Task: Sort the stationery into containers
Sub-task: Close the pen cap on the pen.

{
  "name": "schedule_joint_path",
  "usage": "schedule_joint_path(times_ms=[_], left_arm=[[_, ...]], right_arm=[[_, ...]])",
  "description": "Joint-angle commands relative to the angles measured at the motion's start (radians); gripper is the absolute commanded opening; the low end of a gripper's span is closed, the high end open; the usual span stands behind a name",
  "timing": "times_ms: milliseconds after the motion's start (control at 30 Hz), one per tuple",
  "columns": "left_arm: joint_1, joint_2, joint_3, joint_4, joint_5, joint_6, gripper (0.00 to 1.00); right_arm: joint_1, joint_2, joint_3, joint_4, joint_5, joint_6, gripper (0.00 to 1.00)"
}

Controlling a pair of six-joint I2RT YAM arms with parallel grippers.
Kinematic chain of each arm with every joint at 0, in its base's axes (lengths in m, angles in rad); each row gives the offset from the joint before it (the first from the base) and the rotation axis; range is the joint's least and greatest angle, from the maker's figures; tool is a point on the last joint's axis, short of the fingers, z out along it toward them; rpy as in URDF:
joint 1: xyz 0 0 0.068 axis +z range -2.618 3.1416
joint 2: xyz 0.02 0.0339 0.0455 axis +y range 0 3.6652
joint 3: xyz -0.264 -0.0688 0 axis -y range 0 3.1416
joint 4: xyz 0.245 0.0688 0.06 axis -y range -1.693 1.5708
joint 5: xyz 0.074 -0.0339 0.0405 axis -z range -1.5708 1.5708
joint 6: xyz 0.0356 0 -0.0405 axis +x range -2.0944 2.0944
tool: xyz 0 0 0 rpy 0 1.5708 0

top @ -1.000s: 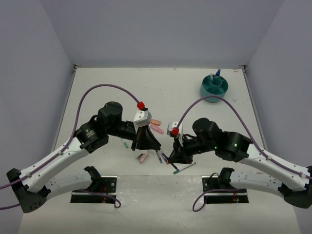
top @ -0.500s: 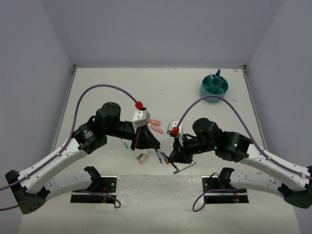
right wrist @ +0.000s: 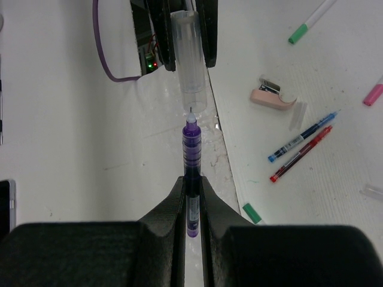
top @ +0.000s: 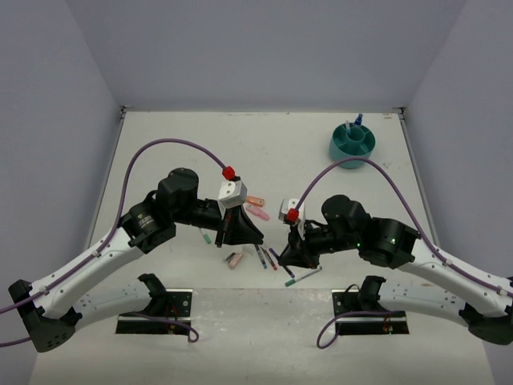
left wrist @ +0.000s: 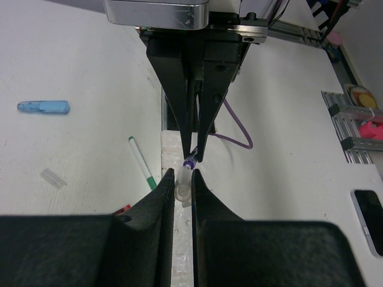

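White table (right wrist: pixel 60 119), slim purple pen (right wrist: pixel 191 173), clear cap (right wrist: pixel 190 60)

Overhead overview; opposed wrist close-ups, shared pen (right wrist: pixel 190 149)

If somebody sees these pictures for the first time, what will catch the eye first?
The two claws face each other over the near middle of the table: the right claw grips a purple pen, its tip at the mouth of a clear cap held by the left claw. At the far right stands a teal organizer, partly filled.
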Motion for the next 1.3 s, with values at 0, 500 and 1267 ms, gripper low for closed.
schedule_joint_path(times_ms=[0, 500, 1267], left_arm=[[0.004, -0.001, -0.002, 0.017, 0.026, -0.002, 0.00], [0.004, 0.015, -0.013, 0.028, 0.044, -0.009, 0.00], [0.004, 0.059, 0.011, -0.009, 0.062, -0.020, 0.18]], right_arm=[[0.008, -0.004, 0.021, 0.007, 0.019, 0.004, 0.00], [0.008, 0.032, 0.084, 0.013, 0.022, -0.015, 0.00], [0.007, -0.016, -0.022, 0.330, 0.093, -0.038, 0.00]])
